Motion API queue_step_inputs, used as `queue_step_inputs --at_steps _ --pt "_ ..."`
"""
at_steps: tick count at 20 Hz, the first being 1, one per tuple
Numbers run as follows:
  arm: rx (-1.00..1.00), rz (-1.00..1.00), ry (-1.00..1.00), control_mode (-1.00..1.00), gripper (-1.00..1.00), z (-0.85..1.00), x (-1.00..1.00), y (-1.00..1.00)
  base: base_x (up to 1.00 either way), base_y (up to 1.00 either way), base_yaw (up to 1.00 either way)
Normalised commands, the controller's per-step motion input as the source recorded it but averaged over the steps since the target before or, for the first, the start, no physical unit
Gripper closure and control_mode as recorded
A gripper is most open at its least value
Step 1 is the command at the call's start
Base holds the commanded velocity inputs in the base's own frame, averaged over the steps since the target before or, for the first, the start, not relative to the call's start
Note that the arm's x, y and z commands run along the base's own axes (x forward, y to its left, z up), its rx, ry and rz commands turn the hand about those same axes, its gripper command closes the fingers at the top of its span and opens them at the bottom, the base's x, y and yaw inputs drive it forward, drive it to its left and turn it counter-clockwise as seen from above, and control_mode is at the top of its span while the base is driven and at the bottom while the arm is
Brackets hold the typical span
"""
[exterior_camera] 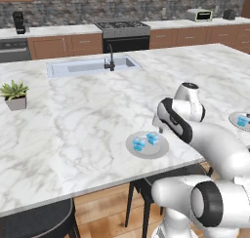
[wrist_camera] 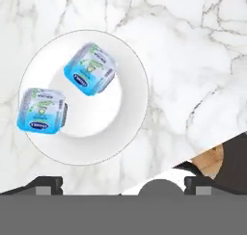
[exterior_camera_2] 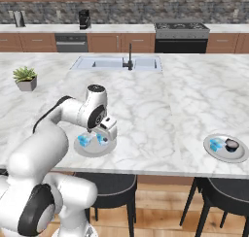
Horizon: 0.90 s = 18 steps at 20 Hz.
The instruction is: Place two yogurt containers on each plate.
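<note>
Spread wide and holding nothing, the gripper [exterior_camera_2: 103,135] hangs over the near plate [exterior_camera_2: 86,151], low and left of centre in the right base view; in the hand view its two dark fingertips [wrist_camera: 46,185] poke up at the bottom edge with a broad gap between them.

Two yogurt containers sit on that near plate: one yogurt cup [wrist_camera: 90,69] near the plate's upper middle in the hand view, and a second cup [wrist_camera: 42,110] at its left edge, riding partly on the rim. They lie close together without clearly touching. In the left base view the same pair [exterior_camera: 146,141] shows just below centre, on the plate at the counter's front edge.

The far plate [exterior_camera_2: 220,154] sits at the lower right of the right base view, also near the counter edge. On it lies one blue cup [exterior_camera_2: 216,144] beside a dark rounded yogurt container. In the left base view this plate [exterior_camera: 235,120] is cut by the right edge.

By my reading the near plate is filled and the far one is too, and no spare container is visible on the marble counter [exterior_camera: 88,110].

Risks from here: the cup perched on the rim could tip or slide off if the open fingers brush it while lifting away. Both plates sit close to the counter's edge, so a sideways knock from the arm could push one over.
</note>
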Motion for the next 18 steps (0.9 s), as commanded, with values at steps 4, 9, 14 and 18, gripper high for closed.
queue_step_inputs --at_steps 4,9,14,18 --pt "-0.23 0.43 -0.21 -1.00 -1.00 0.42 -0.84 0.08 0.00 0.00 0.00" --pt "-0.31 0.39 -0.17 -1.00 -1.00 0.43 -0.78 0.05 0.00 0.00 0.00" --pt "-0.24 0.45 -0.29 -1.00 -1.00 0.28 -0.79 0.06 0.00 0.00 0.00" --pt "-0.03 0.26 -0.15 -1.00 -1.00 0.34 -0.69 0.08 0.00 0.00 0.00"
